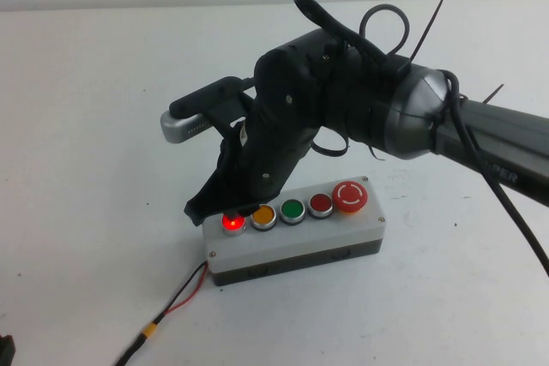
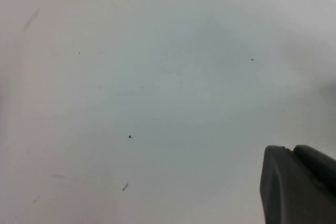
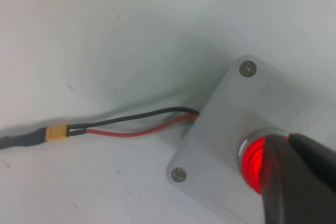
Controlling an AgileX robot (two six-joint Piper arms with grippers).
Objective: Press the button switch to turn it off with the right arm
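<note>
My right end effector point(image 1: 225, 205) rests its tip on the glowing button switch point(image 1: 232, 224) — at the grey box point(image 1: 300, 242)'s left end; its spread I cannot tell. It's rigid and spring-loaded, I judge — press the centre straight down. My left end effector point(image 2: 296, 184) hovers over bare worktop point(image 2: 131, 77).

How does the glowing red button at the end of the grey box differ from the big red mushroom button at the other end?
The flat glowing red button is lit, and the right tool is over it; the big red mushroom button is unlit, with nothing over it. The glowing one has a silver ring; the mushroom one is larger, raised, with white arrows. Both sit on the grey box. The left tool is parked over bare table.
</note>
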